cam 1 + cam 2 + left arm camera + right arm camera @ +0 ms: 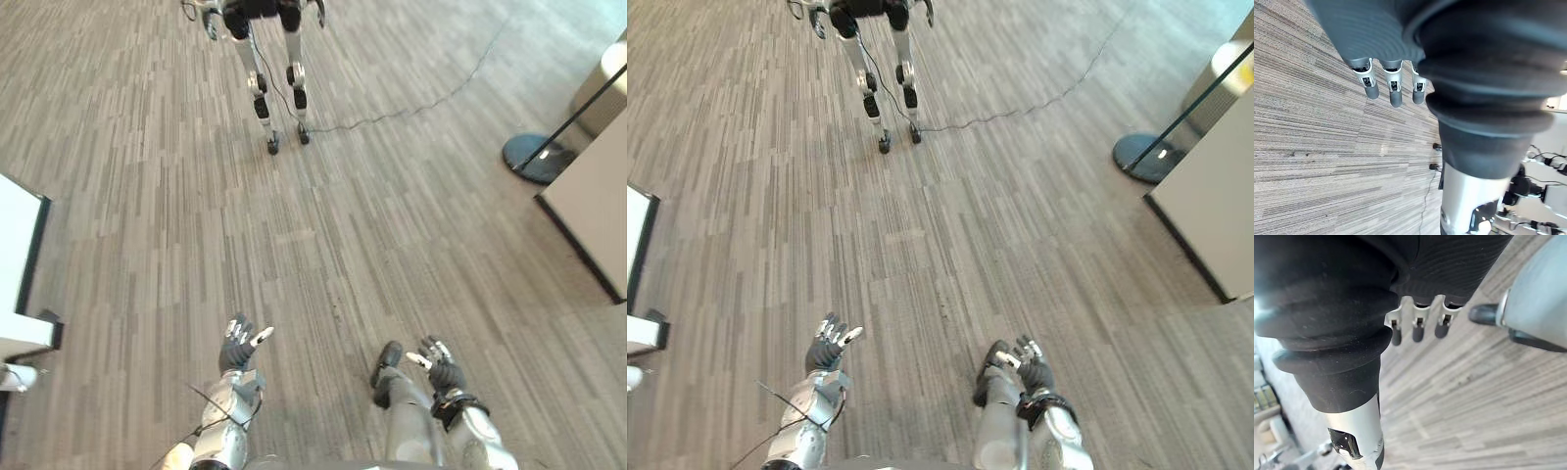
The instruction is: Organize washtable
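My left hand (238,345) hangs low over the grey wood-patterned floor, fingers spread and holding nothing. My right hand (438,364) is at the same height on the other side, fingers relaxed and bare. In the left wrist view the fingers (1395,88) point straight out over bare floor. In the right wrist view the fingers (1418,328) are straight too. A white-topped table with a dark edge (20,257) juts in at the far left, well away from both hands.
The legs of another humanoid robot (277,88) stand straight ahead, with a thin cable (411,110) trailing to the right. A dark round base with a slanted pole (534,157) and a white dark-edged panel (593,201) stand on the right.
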You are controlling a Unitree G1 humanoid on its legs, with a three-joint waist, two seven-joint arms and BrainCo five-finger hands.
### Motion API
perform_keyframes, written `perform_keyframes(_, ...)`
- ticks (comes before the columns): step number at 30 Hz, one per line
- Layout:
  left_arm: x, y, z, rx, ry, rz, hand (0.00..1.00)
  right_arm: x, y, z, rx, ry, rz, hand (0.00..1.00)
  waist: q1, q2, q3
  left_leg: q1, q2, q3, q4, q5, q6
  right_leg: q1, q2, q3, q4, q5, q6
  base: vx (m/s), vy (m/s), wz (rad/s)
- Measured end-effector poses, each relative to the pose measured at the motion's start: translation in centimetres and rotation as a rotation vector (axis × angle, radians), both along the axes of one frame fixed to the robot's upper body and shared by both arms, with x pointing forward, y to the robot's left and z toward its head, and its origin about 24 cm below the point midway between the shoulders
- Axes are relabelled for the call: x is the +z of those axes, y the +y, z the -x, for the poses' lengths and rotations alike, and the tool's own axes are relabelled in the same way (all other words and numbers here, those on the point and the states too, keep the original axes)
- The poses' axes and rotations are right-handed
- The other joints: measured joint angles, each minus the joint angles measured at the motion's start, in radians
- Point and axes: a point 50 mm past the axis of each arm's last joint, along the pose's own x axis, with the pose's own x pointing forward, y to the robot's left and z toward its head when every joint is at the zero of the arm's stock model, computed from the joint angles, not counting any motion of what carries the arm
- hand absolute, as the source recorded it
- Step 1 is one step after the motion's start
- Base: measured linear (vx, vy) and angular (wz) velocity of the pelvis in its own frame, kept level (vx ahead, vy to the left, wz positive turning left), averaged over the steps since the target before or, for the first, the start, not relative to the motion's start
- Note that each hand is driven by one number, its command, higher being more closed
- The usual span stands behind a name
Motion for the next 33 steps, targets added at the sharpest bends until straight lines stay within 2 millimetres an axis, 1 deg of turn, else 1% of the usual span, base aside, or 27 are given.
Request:
perform_keyframes(1,-0.4,-0.4,0.4,-0.002,0.024,0.012,0.00,-0.1,-0.2,0.3,-0.003,0.010,0.004,0.00,-0.002,0.012,0.000,-0.048,0.058,0.003,0.117,0.085,0.002,0.042,0.017,-0.022,-0.009,-0.022,0.008,0.63,-0.064,-0.05)
perform_keyframes(2,-1.1,-1.0,1.2,-0.021,0.061,0.023,0.00,-0.4,-0.2,0.6,-0.014,0.025,-0.001,0.00,0.006,0.044,-0.015,-0.164,0.165,0.017,0.398,0.146,0.005,0.110,0.060,-0.049,-0.041,-0.045,0.006,0.61,0.001,-0.06)
perform_keyframes(3,-1.2,-1.1,1.4,-0.030,0.069,0.027,0.00,-0.3,-0.3,0.5,-0.021,0.024,-0.004,0.00,0.017,0.044,-0.015,-0.220,0.201,0.039,0.522,0.129,0.027,0.139,0.068,-0.045,-0.050,-0.058,0.007,0.78,0.059,-0.09)
perform_keyframes(4,-1.6,-1.0,1.9,-0.029,0.091,0.042,0.00,-0.1,-0.1,-0.1,-0.036,0.008,-0.011,0.00,0.019,0.026,-0.004,-0.336,0.227,0.112,0.684,0.007,0.171,0.245,0.080,-0.041,-0.114,-0.076,0.024,0.52,0.038,-0.09)
perform_keyframes(5,-1.7,-1.0,2.0,-0.028,0.094,0.044,0.00,0.0,0.0,-0.2,-0.037,0.005,-0.013,0.00,0.019,0.022,-0.002,-0.354,0.224,0.123,0.683,-0.015,0.184,0.262,0.081,-0.041,-0.130,-0.076,0.025,0.48,0.065,-0.03)
perform_keyframes(7,-1.7,-0.6,2.5,-0.015,0.099,0.045,0.00,0.5,0.7,-1.3,-0.005,-0.024,-0.022,0.00,0.038,0.008,0.000,-0.470,0.211,0.195,0.570,-0.115,0.212,0.359,0.095,-0.034,-0.220,-0.079,0.030,0.48,0.146,-0.24)
perform_keyframes(9,-1.9,0.1,3.2,0.001,0.113,0.045,0.00,1.0,2.0,-2.3,0.046,-0.056,-0.037,0.00,0.052,-0.005,0.000,-0.538,0.162,0.227,0.220,-0.129,0.217,0.431,0.089,-0.032,-0.265,-0.085,0.096,0.49,0.234,-0.31)
perform_keyframes(10,-1.8,0.3,3.3,0.006,0.108,0.048,0.00,1.3,2.3,-2.7,0.063,-0.072,-0.041,0.00,0.057,-0.004,-0.001,-0.540,0.124,0.230,0.016,-0.115,0.208,0.452,0.086,-0.033,-0.270,-0.095,0.133,0.53,0.348,-0.25)
perform_keyframes(11,-1.7,0.3,3.5,0.018,0.102,0.057,0.00,1.6,2.4,-2.8,0.074,-0.088,-0.036,0.00,0.065,0.018,-0.009,-0.539,0.079,0.204,-0.251,0.015,0.202,0.484,0.086,-0.016,-0.266,-0.120,0.193,0.67,0.423,-0.32)
perform_keyframes(12,-1.8,0.7,3.4,0.026,0.108,0.052,0.00,1.4,3.3,-2.9,0.079,-0.080,-0.060,0.00,0.077,-0.023,-0.010,-0.501,0.030,0.195,-0.282,0.089,0.267,0.504,0.059,0.007,-0.264,-0.130,0.228,0.58,0.318,-0.01)
perform_keyframes(13,-1.6,1.3,3.1,0.044,0.099,0.044,0.00,1.4,4.0,-2.9,0.089,-0.082,-0.078,0.00,0.065,-0.052,-0.019,-0.498,0.008,0.209,-0.297,0.095,0.264,0.505,0.056,0.012,-0.287,-0.124,0.222,0.52,0.175,0.11)
perform_keyframes(14,-0.8,2.0,2.2,0.077,0.046,0.045,0.00,1.8,4.7,-3.3,0.106,-0.103,-0.093,0.00,0.076,-0.072,-0.012,-0.527,0.014,0.191,-0.229,0.039,0.278,0.505,0.083,0.015,-0.323,-0.098,0.209,0.46,0.057,0.14)
perform_keyframes(15,-0.7,2.2,2.4,0.101,0.041,0.052,0.00,2.2,5.1,-3.9,0.111,-0.122,-0.101,0.00,0.079,-0.079,-0.013,-0.541,0.037,0.191,-0.106,-0.054,0.272,0.541,0.084,0.007,-0.340,-0.071,0.222,0.45,0.082,-0.16)
perform_keyframes(16,-0.8,2.4,2.6,0.112,0.048,0.058,0.00,2.2,5.2,-4.1,0.111,-0.127,-0.104,0.00,0.078,-0.080,-0.013,-0.539,0.047,0.190,-0.042,-0.094,0.272,0.558,0.074,0.023,-0.333,-0.068,0.222,0.45,0.154,-0.39)
perform_keyframes(19,-1.1,2.2,3.2,0.113,0.064,0.063,0.00,1.9,5.2,-3.6,0.101,-0.115,-0.111,0.00,0.072,-0.080,-0.048,-0.499,0.021,0.175,0.064,-0.255,0.250,0.480,-0.027,0.095,-0.073,-0.059,0.206,0.44,0.304,-0.33)
perform_keyframes(20,-0.9,2.1,2.6,0.084,0.053,0.046,0.00,1.7,5.2,-3.2,0.088,-0.103,-0.118,0.00,0.065,-0.098,-0.046,-0.473,-0.008,0.186,0.061,-0.300,0.247,0.388,-0.101,0.136,0.131,-0.015,0.138,0.43,0.220,0.11)
perform_keyframes(21,-0.6,1.8,2.0,0.054,0.041,0.041,0.00,1.0,5.1,-2.5,0.077,-0.069,-0.122,0.00,0.065,-0.116,-0.044,-0.432,-0.036,0.208,0.040,-0.321,0.251,0.294,-0.164,0.182,0.297,0.121,0.074,0.44,0.162,0.10)
perform_keyframes(22,-0.5,1.6,1.7,0.043,0.034,0.041,0.00,0.6,5.1,-2.1,0.074,-0.047,-0.123,0.00,0.062,-0.116,-0.041,-0.399,-0.041,0.216,0.021,-0.330,0.250,0.260,-0.177,0.210,0.362,0.176,0.076,0.44,0.053,-0.11)
perform_keyframes(23,-0.5,1.6,1.6,0.031,0.036,0.030,0.00,0.1,5.4,-1.8,0.074,-0.018,-0.131,0.00,0.062,-0.099,-0.029,-0.339,-0.041,0.221,-0.020,-0.337,0.242,0.208,-0.175,0.224,0.469,0.153,0.065,0.38,0.013,-0.32)
perform_keyframes(25,-0.3,1.9,1.5,0.013,0.030,0.009,0.00,-0.1,5.3,-1.3,0.076,-0.005,-0.127,0.00,0.040,-0.066,-0.019,-0.167,-0.044,0.247,-0.184,-0.310,0.198,0.117,-0.121,0.162,0.585,-0.003,0.023,0.50,-0.017,-0.36)
perform_keyframes(27,0.5,1.1,0.6,-0.019,-0.025,0.012,0.00,0.4,4.6,-1.0,0.072,-0.035,-0.110,0.00,0.009,-0.049,-0.020,-0.084,-0.044,0.259,-0.293,-0.271,0.169,0.016,-0.076,0.032,0.440,-0.094,0.015,0.48,-0.062,0.02)
perform_keyframes(28,0.9,0.6,-0.2,-0.044,-0.045,0.013,0.00,0.5,4.2,-0.9,0.068,-0.038,-0.100,0.00,0.000,-0.051,-0.020,-0.077,-0.044,0.257,-0.299,-0.269,0.166,-0.025,-0.048,0.002,0.290,-0.097,0.028,0.55,-0.179,0.31)
perform_keyframes(29,1.1,0.8,-0.8,-0.063,-0.055,-0.002,0.00,0.1,4.0,-0.4,0.056,-0.019,-0.097,0.00,-0.008,-0.088,-0.030,-0.071,-0.050,0.247,-0.284,-0.272,0.153,-0.023,0.014,-0.007,-0.035,-0.006,0.039,0.48,-0.208,0.39)
perform_keyframes(30,1.0,0.8,-0.9,-0.069,-0.054,-0.007,0.00,-0.2,4.0,0.1,0.050,-0.002,-0.098,0.00,-0.013,-0.103,-0.027,-0.067,-0.063,0.235,-0.272,-0.279,0.127,-0.005,0.035,0.022,-0.162,0.166,-0.027,0.47,-0.171,0.22)
perform_keyframes(31,0.4,-0.4,-0.9,-0.069,-0.020,0.029,0.00,-0.5,2.9,0.2,0.040,0.024,-0.066,0.00,-0.006,-0.028,-0.020,-0.084,-0.005,0.198,-0.243,-0.293,0.105,0.021,0.090,0.011,-0.173,0.167,-0.040,0.37,-0.106,0.13)
perform_keyframes(32,0.4,-0.7,-1.0,-0.075,-0.020,0.034,0.00,-0.4,2.4,0.0,0.019,0.019,-0.061,0.00,-0.009,-0.028,-0.019,-0.117,-0.026,0.159,-0.250,-0.285,0.106,0.023,0.089,0.042,-0.178,0.147,-0.017,0.34,-0.086,0.10)
perform_keyframes(33,0.1,-0.9,-0.7,-0.075,-0.010,0.042,0.00,-0.4,1.6,0.1,0.002,0.019,-0.045,0.00,-0.005,-0.022,-0.015,-0.150,-0.044,0.124,-0.237,-0.221,0.110,0.045,0.088,0.044,-0.167,0.101,0.004,0.21,-0.084,0.24)
